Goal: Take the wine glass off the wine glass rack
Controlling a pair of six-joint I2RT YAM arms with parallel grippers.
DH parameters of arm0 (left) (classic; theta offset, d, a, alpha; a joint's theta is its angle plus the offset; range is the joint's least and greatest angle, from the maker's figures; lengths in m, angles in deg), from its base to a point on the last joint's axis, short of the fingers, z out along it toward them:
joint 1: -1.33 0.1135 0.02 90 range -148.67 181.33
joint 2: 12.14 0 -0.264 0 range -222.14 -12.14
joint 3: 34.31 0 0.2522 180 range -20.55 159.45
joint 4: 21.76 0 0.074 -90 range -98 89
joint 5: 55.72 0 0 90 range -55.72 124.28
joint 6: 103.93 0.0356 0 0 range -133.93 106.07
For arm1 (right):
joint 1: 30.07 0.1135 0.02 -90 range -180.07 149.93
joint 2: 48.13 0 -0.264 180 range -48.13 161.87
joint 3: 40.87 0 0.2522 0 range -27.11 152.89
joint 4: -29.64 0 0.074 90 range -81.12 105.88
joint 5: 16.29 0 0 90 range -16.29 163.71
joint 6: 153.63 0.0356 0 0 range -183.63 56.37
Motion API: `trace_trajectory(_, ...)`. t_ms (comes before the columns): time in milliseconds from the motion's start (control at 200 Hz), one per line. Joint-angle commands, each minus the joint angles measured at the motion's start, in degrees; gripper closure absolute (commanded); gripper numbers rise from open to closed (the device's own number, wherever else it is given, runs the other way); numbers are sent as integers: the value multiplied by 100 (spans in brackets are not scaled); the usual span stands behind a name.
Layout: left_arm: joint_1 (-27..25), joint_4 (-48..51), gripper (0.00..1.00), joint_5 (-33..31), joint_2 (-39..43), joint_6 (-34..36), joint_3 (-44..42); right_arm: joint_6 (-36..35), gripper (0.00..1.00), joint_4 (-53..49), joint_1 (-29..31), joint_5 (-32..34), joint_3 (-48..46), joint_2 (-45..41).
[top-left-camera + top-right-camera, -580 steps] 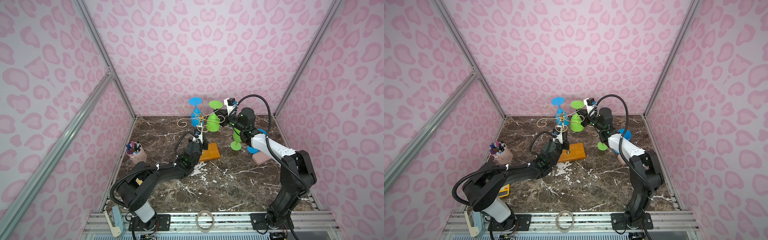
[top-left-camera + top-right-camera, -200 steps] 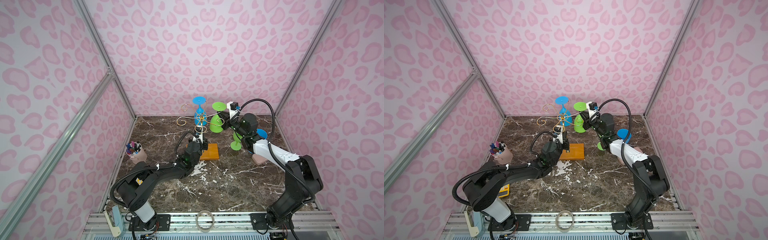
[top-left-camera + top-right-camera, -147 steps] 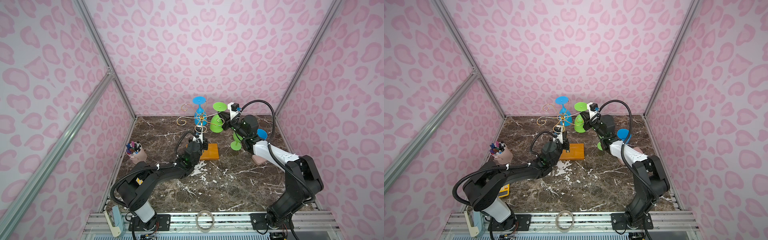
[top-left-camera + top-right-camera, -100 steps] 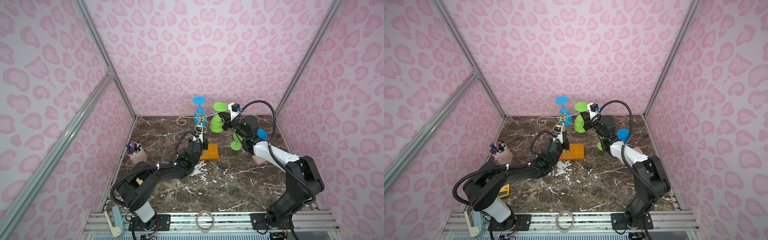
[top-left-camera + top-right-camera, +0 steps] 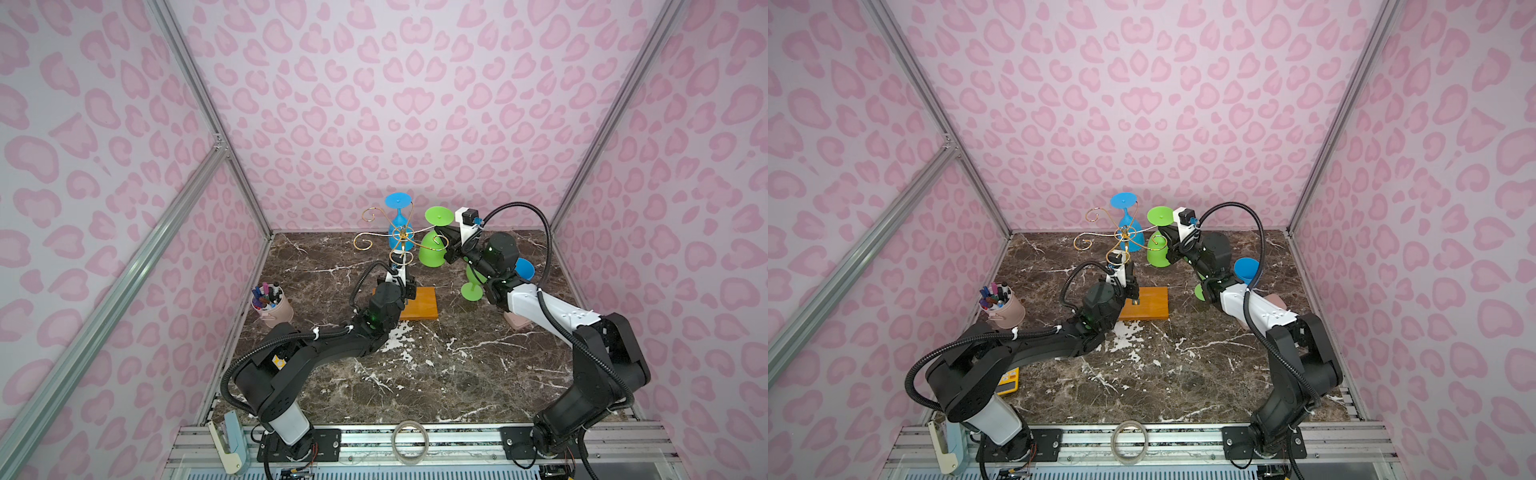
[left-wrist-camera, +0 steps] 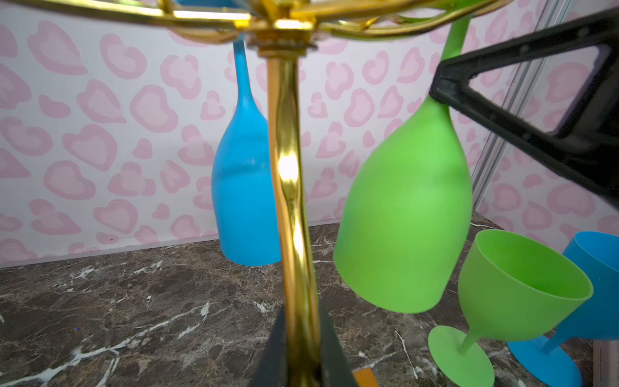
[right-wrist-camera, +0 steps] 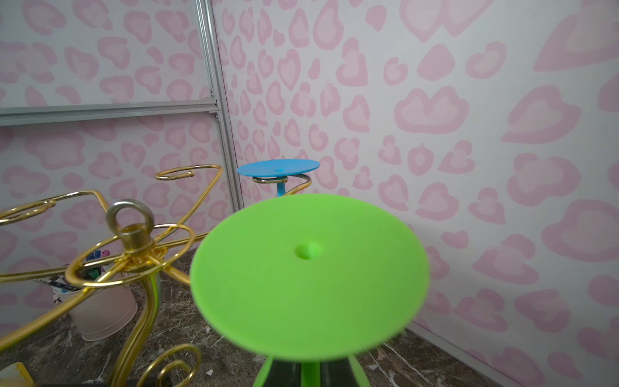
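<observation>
No readable text anywhere (the yellow sticker [image 5: 279, 362] is too small).

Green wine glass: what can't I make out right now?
- Right wrist view: green wine glass foot hides its bowl, most of the right claw.
- Left wrist view: top edge cuts off wine glass rack arms.
- Both top views: wire too thin to judge hook clearance.
</observation>
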Motion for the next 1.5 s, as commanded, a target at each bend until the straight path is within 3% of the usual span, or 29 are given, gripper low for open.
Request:
trace_trajectory(0,-9,-108,97,248,-31,-314,87,-87,100,-12,26,-114,49,9)
trace_trajectory(1496,-12,-19,97,250,4,-320,123,-87,100,-584,-67,-162,1193,989)
